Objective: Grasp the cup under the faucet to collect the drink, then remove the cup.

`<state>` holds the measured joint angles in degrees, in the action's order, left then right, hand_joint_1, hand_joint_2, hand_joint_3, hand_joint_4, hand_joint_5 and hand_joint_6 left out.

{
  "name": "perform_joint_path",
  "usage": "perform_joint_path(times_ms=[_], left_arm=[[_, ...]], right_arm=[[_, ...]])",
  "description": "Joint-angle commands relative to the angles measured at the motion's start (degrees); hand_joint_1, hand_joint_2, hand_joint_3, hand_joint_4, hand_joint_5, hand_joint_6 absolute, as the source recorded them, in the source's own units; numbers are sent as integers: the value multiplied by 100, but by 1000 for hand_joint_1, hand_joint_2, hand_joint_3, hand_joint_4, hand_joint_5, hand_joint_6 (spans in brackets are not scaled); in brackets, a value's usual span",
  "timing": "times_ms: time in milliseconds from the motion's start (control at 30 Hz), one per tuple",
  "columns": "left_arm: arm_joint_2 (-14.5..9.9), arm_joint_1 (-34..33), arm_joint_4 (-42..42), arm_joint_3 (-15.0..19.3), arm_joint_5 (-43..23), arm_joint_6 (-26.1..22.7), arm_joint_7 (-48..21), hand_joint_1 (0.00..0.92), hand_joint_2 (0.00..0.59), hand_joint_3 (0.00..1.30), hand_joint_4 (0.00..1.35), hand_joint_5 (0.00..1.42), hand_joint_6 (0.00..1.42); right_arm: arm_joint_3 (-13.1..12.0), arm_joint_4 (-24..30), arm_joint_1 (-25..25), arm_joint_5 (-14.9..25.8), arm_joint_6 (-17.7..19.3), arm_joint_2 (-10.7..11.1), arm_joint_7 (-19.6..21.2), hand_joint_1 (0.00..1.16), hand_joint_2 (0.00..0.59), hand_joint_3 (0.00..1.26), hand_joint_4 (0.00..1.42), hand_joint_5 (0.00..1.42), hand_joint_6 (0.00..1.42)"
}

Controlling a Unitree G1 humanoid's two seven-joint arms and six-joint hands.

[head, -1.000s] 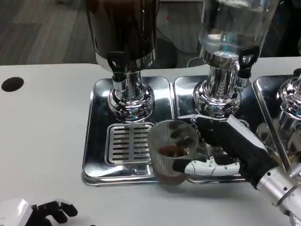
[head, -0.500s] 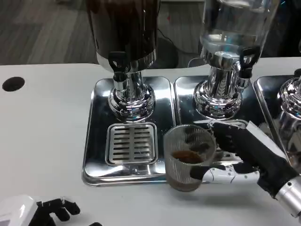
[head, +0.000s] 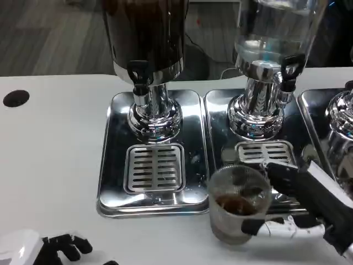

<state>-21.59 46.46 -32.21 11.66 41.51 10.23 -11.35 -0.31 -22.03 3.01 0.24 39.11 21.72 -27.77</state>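
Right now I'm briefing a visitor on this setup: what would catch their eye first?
Probably the ribbed clear cup with dark drink in it, held by the right hand at the table's near edge, right of centre. Behind stand the dark drink dispenser and a clear dispenser on shiny steel trays.

Open counter (head: 49, 160) stretches left of the dark dispenser (head: 146, 61), giving a hand free passage there. Just right of that dispenser stands the clear dispenser (head: 267, 66), with only a narrow gap between their chrome bases. Both drip trays (head: 110, 165) lie low in front, their spouts overhanging the grilles.
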Motion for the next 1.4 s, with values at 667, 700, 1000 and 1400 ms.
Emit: perform_joint_path(times_ms=[667, 700, 1000, 1400], left_arm=[[-42, -92, -269, -296, 412, -426, -295, 0, 132, 490, 478, 577, 794], [-41, -95, -268, -300, 413, -434, -294, 0, 132, 490, 478, 577, 794], [-53, -49, -254, -261, 362, -453, -244, 0, 133, 490, 478, 585, 805], [-23, 120, -284, -192, 333, -397, -151, 0, 133, 490, 478, 586, 818]], right_arm=[[-437, -1733, -38, 411, 2134, 129, 43, 677, 105, 398, 422, 484, 468], [-451, -1776, -37, 384, 2229, 141, 68, 677, 105, 398, 422, 484, 468], [-623, -2237, -24, -3, 3069, 256, 410, 677, 105, 398, 422, 484, 468], [-433, -3097, -183, -385, 3154, 207, 682, 677, 105, 398, 415, 484, 467]])
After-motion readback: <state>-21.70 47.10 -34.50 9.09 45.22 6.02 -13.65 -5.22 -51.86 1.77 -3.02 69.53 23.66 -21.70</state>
